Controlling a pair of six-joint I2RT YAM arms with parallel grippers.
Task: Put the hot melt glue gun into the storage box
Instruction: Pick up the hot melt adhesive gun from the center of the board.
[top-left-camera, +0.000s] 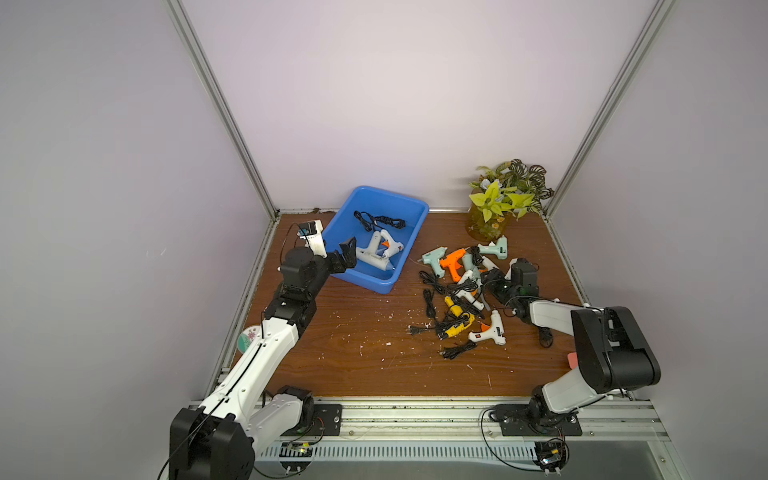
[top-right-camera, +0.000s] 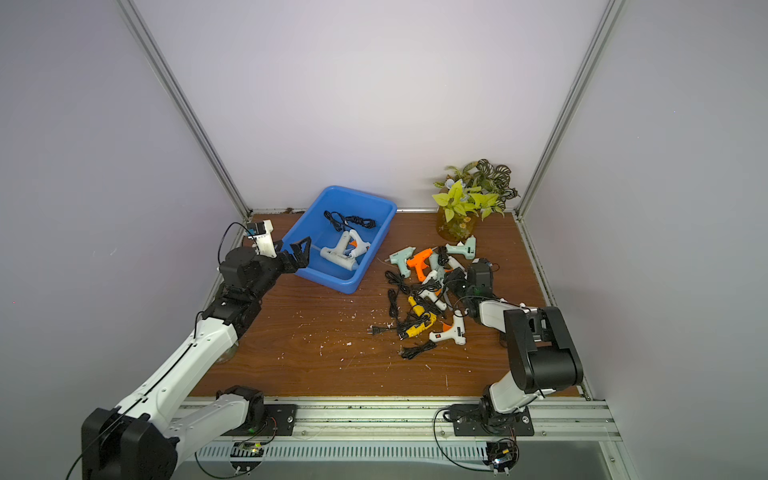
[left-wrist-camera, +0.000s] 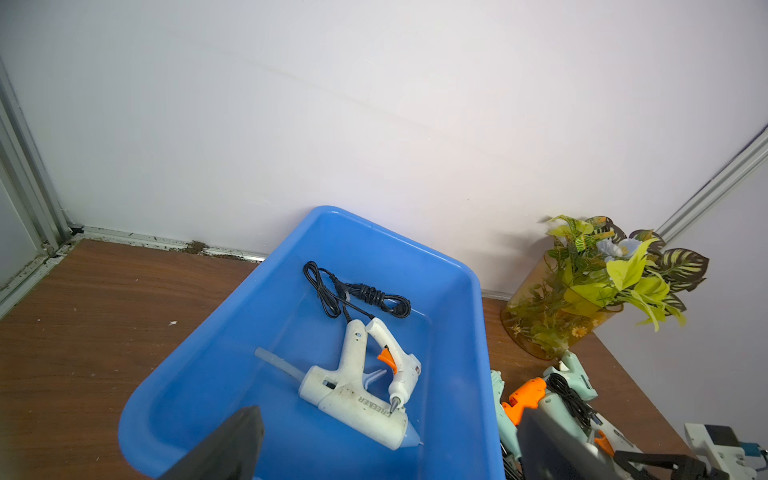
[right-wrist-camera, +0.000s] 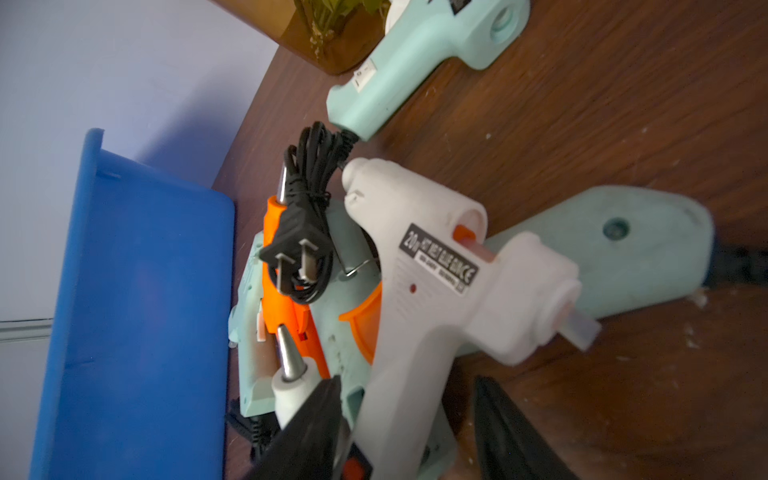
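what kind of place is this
Likely a robot test booth: two arms bolted to a metal rail, plain framed walls around a wooden table, a heap of glue guns.

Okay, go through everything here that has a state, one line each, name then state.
storage box: upright, partly filled
large white glue gun: lying inside box
small white glue gun: inside, against the large one
black cord: bundled, inside box
left end effector: open, empty
right end effector: open around handle of labelled glue gun, not clamped
remaining glue guns: loose on table, cords tangled
plant: upright
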